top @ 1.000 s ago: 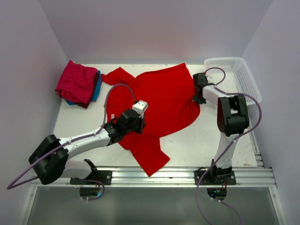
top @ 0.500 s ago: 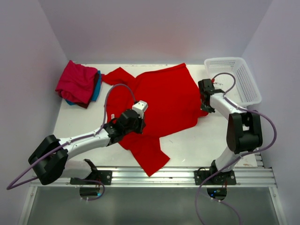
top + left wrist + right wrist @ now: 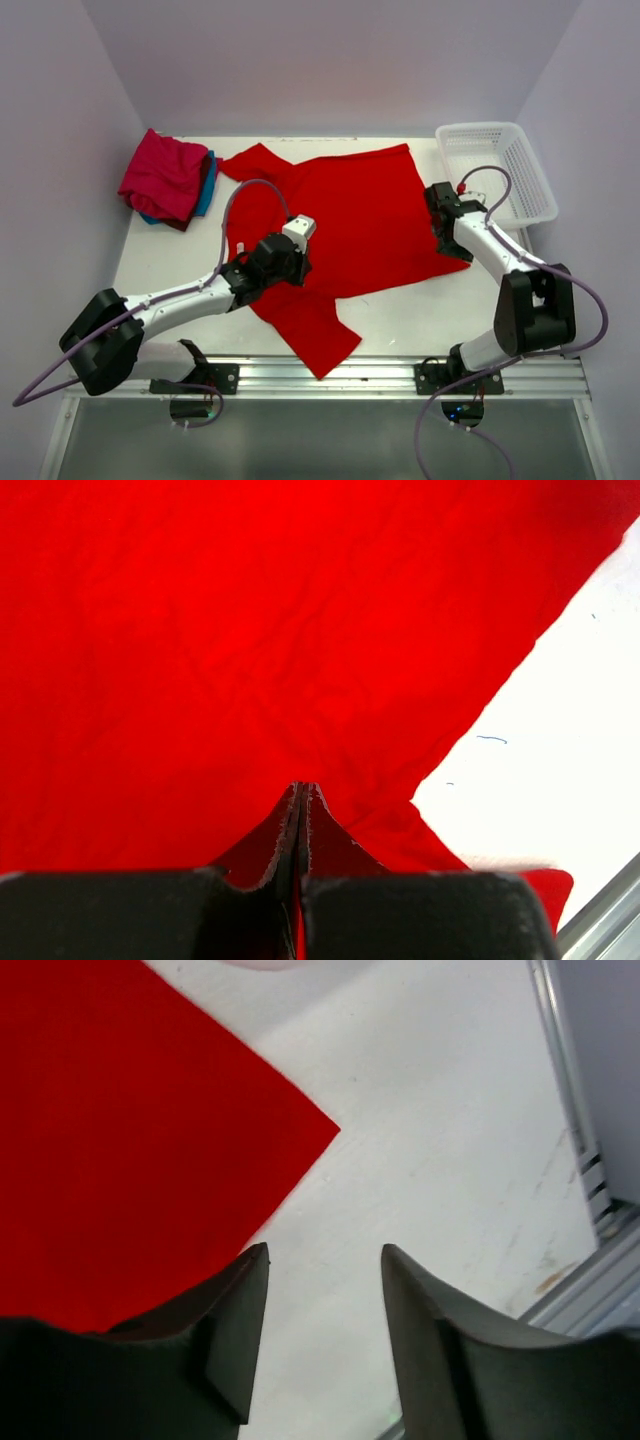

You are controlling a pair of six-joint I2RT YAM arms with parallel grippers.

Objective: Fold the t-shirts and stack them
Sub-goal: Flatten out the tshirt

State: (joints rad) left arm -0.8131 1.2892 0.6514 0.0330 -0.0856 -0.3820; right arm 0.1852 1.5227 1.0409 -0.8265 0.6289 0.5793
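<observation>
At the desk's (image 3: 420, 310) 3 o'clock side, the right jaws hung spread, the red t-shirt's (image 3: 360, 215) corner just below them (left jaws pinched its 8 o'clock flank).

Parted fingers (image 3: 232, 1332) hang over red t-shirt (image 3: 130, 1130) corner.
</observation>
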